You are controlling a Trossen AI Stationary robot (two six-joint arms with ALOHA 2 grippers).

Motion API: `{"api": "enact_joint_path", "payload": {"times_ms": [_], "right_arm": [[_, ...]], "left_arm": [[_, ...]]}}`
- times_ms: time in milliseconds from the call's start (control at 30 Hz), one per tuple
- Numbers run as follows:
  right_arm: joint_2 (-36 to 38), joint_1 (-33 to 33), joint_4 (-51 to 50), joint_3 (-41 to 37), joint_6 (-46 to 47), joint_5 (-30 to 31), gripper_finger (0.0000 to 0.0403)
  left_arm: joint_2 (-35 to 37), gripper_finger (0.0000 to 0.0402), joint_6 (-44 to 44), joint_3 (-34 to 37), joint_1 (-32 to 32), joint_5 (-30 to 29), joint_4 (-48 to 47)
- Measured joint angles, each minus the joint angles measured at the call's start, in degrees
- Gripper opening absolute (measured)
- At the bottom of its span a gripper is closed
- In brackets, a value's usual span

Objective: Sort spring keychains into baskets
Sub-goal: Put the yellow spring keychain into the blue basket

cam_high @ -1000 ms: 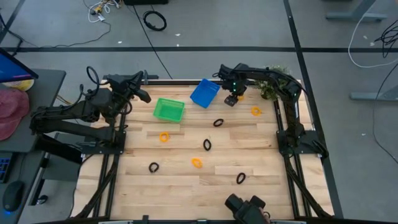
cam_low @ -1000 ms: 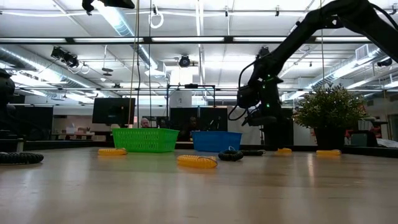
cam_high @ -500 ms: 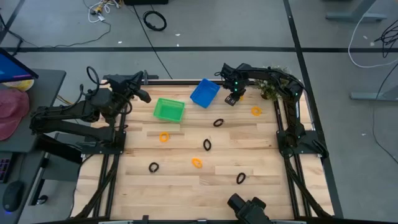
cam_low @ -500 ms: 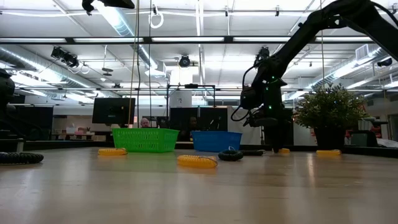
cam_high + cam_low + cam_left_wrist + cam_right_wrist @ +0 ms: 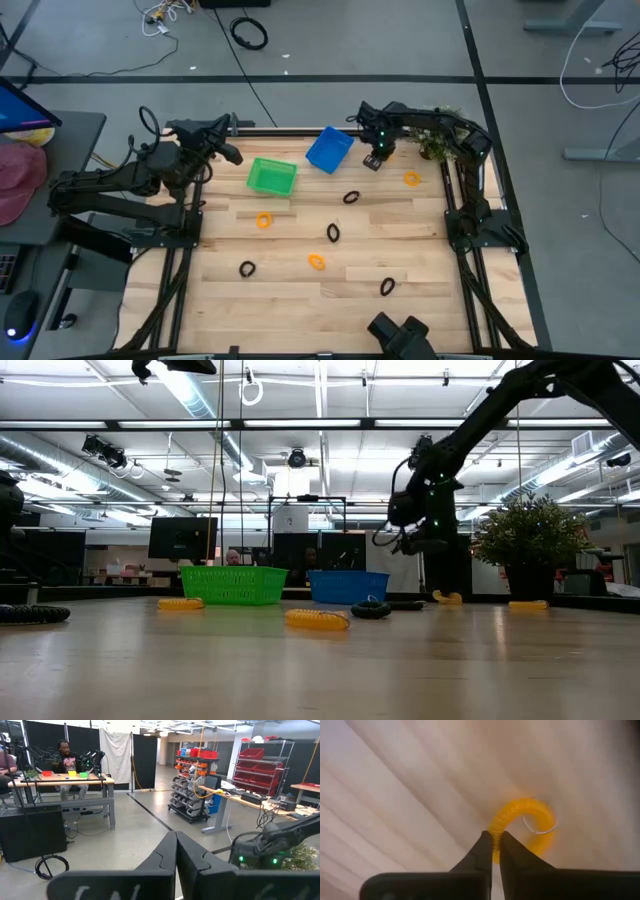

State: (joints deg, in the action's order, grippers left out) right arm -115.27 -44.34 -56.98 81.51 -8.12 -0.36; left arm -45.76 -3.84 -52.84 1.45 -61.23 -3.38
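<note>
My right gripper (image 5: 372,160) is at the table's far side, right of the blue basket (image 5: 329,149), shut on an orange spring keychain (image 5: 522,822). The green basket (image 5: 272,177) stands left of the blue one. Other orange keychains lie flat on the wood (image 5: 264,220) (image 5: 316,262) (image 5: 411,179). Black keychains lie nearby (image 5: 350,197) (image 5: 333,233) (image 5: 247,268) (image 5: 387,287). My left gripper (image 5: 228,152) is shut on nothing and waits raised at the far left, beside the green basket. My right gripper pinches the orange keychain's coil (image 5: 495,839) between its two fingertips, coming from above and pointing down. The rest of the loop, with its small metal ring (image 5: 540,822), curves away beyond the fingers. In the low view the keychain (image 5: 447,597) sits tilted, barely off the wood.
A potted plant (image 5: 440,140) stands at the far right corner, close behind my right arm. The table's near half has open wood between the scattered keychains. A large black cable coil (image 5: 248,33) lies on the floor beyond the table.
My right gripper has dipped toward the orange keychain beside the blue basket, shut on its coil and risen a little. The keychain, flat on the wood before, now sits tilted with one side raised.
</note>
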Motion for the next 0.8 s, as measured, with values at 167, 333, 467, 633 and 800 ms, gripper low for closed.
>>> {"api": "enact_joint_path", "payload": {"times_ms": [167, 333, 467, 633, 800], "right_arm": [[2.84, 0.72, -1.32, -0.12, -0.53, -0.82, 0.0004], [7.33, 1.88, -1.7, 0.05, -0.79, -0.86, 0.0002], [11.5, 2.79, -4.27, 0.07, -0.5, -0.89, 0.0001], [17.62, 4.01, -7.74, 0.07, 0.36, -2.38, 0.0001], [26.27, 6.11, -11.69, 0.07, 0.84, -6.42, 0.0]], "left_arm": [[0.0, 0.0005, 0.02, 0.0, 0.0, 0.0, 0.0], [0.0, 0.0005, 0.02, 0.0, 0.0, 0.0, 0.0], [0.0, 0.0005, 0.02, 0.0, 0.0, 0.0, 0.0], [0.0, 0.0005, 0.04, 0.0, 0.0, 0.0, 0.02], [0.0, 0.0005, 0.01, 0.0, 0.0, 0.0, 0.0]]}}
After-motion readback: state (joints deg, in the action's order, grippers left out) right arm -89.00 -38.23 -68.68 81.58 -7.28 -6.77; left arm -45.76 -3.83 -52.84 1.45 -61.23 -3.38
